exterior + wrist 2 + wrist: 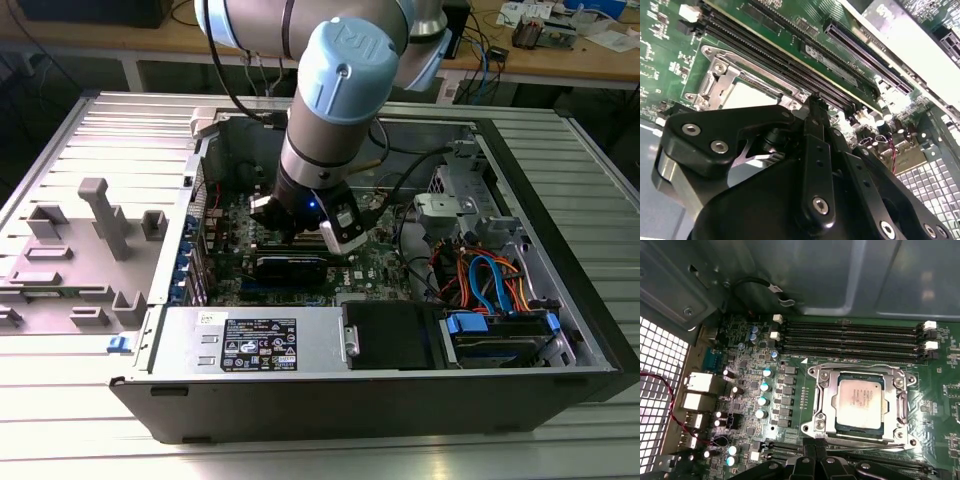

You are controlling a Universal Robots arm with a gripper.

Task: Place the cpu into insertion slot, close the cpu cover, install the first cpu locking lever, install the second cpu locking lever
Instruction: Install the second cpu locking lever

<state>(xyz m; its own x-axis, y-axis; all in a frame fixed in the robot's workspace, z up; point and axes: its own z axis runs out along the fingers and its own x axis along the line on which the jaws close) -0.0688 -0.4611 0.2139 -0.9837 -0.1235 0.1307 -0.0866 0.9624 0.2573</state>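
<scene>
Sitting in the insertion slot [860,407] on the green motherboard [790,390], the cpu [860,402] shows its silver-grey top through the window of the cpu cover [826,405], which looks to lie closed flat around it. The gripper [812,457] hangs low just beside the socket's edge, apart from the chip, its black fingers [815,130] drawn together on nothing, as far as the second wrist view lets me judge.

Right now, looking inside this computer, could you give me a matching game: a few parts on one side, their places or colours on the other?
Things:
1. cpu
2. cpu cover
3. memory slots
4. gripper

Descriptions:
A. long, black, white end clips
B. silvery frame lying flat around the chip
C. black, beside the socket's edge
D. dull silver square seated in the socket

Pairs: 1-D, 2-B, 3-A, 4-C
</scene>
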